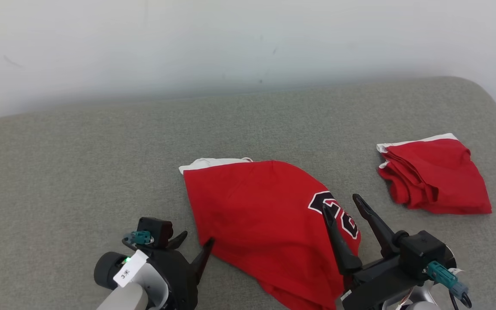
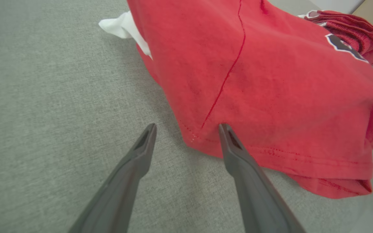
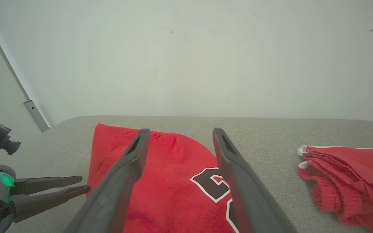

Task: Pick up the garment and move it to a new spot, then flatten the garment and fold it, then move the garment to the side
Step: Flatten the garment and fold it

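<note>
Two red pieces, head view: the garment (image 1: pixel 265 219) lies spread at the middle of the grey cushion (image 1: pixel 80 172); a folded red pile (image 1: pixel 435 176) lies well apart at the right.
Garment detail, head view: white trim (image 1: pixel 213 163) shows at its far left corner, and a black number (image 1: pixel 338 213) edged in white sits toward its right side.
Left gripper, head view: the left gripper (image 1: pixel 196 239) is at the garment's near left edge, fingers parted, one tip touching or just beside the red cloth.
Right gripper, head view: the right gripper (image 1: pixel 340 201) stands over the number with its fingers wide and nothing between them.
Backdrop, head view: a pale wall (image 1: pixel 230 43) runs behind the cushion.
Left gripper, left wrist view: the fingers are spread wide; one tip is at the stitched hem, the other over bare grey cushion. No cloth is pinched.
Garment, left wrist view: a seam runs down toward the hem, which is rumpled and doubled at the right.
Right gripper, right wrist view: both fingers are held wide above the garment and grip nothing.
Left gripper, right wrist view: at the lower left, its tips reach the garment's edge.
Folded red pile, right wrist view: it rests on the cushion at the right, apart from the garment.
</note>
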